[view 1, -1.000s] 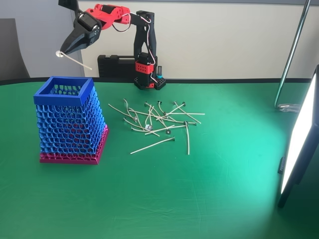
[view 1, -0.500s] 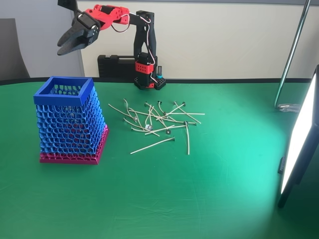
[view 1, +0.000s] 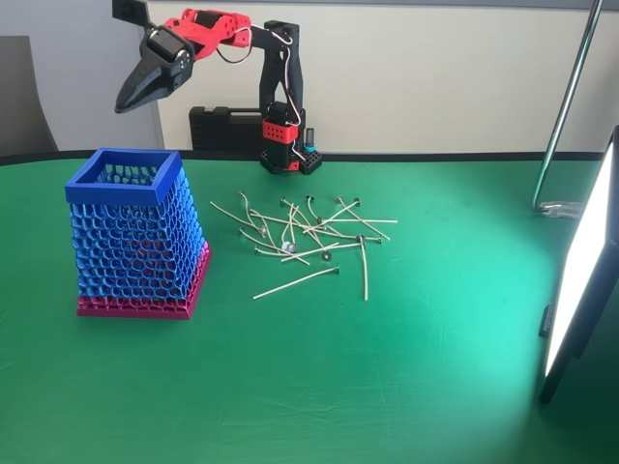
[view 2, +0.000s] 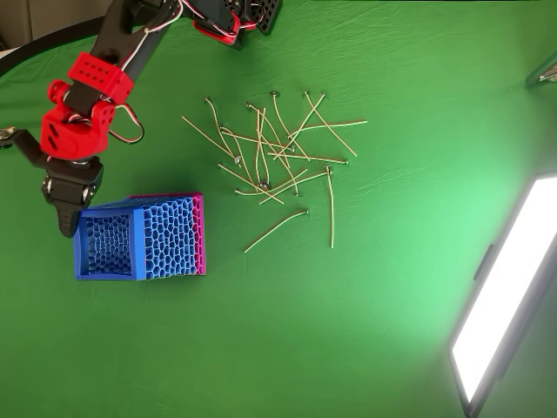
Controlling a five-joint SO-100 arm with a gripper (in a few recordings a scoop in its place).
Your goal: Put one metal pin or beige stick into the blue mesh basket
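Hand (view 1: 124, 103): raised above the worktop, pointing down and to the left in the fixed view, over the rear left edge of the blue mesh basket (view 1: 135, 232). Its fingers are pressed together to a point and nothing is seen between them. In the overhead view the hand (view 2: 66, 228) hangs above the basket's left half, its tip clear of the rim.

Blue mesh basket: upright on the green worktop (view 1: 387, 387), square rim uppermost, magenta band at the foot. Whether a stick lies inside cannot be told through the mesh.

Sticks (view 1: 309, 237): a loose heap of thin beige sticks with small dark or metallic heads, lying flat on the worktop to the right of the basket in the fixed view and well apart from the hand. Many cross one another. One stick (view 1: 296, 281) lies alone at the near edge of the heap, touching no other.

Handling assessment: the sticks appear very light, thin and fairly stiff, some slightly bowed. They look prone to rolling or slipping from a pinch, and they lie so low on the cloth that fingertips must close almost at the surface. Best hold is judged to be mid-shaft, across the length, on the lone stick, since pulling from the heap risks dragging neighbours.
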